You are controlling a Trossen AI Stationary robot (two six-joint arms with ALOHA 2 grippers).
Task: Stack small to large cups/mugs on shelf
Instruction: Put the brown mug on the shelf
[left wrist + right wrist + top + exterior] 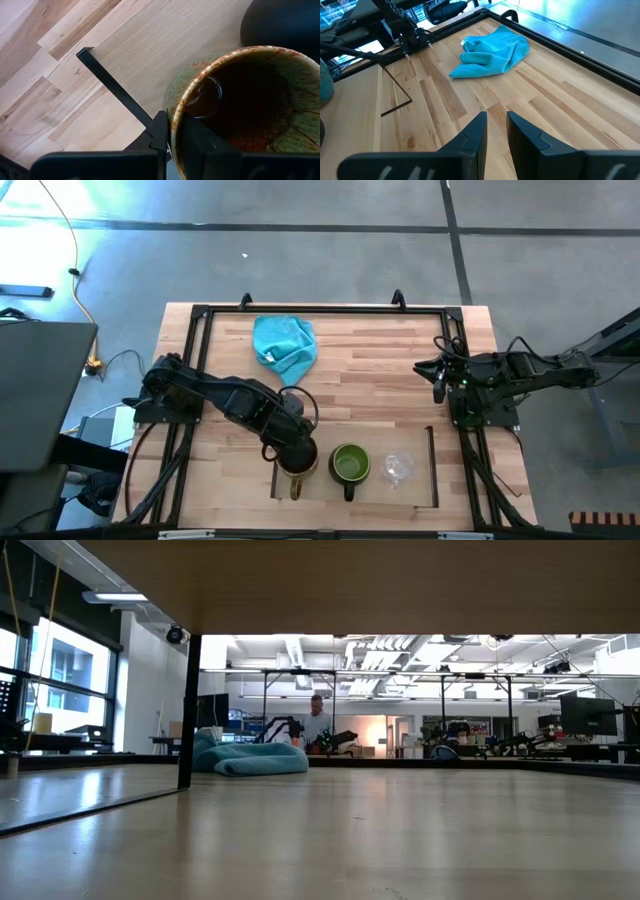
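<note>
The brown mug point(297, 463) is at the left end of the pale shelf board point(415, 492), beside its left dark rail point(114, 86). The green mug point(350, 465) stands on the board to the right of it. The clear glass cup point(399, 468) stands further right on the board. My left gripper point(292, 448) is shut on the brown mug's rim. My right gripper point(438, 385) is slightly open and empty, above the table's right side, far from the cups. My left gripper holds the brown mug by its rim point(173, 121), on the side away from the green mug. One finger point(200, 145) is inside the mug and one finger point(160, 131) is outside. The fingers come from above, pointing down. Whether the mug's base rests on the board does not show.
A crumpled turquoise cloth point(285, 345) lies at the table's far side, left of centre. A dark frame point(320, 310) runs round the tabletop. Bare planks lie between the cloth and the shelf. A person point(316, 722) is far off in the room.
</note>
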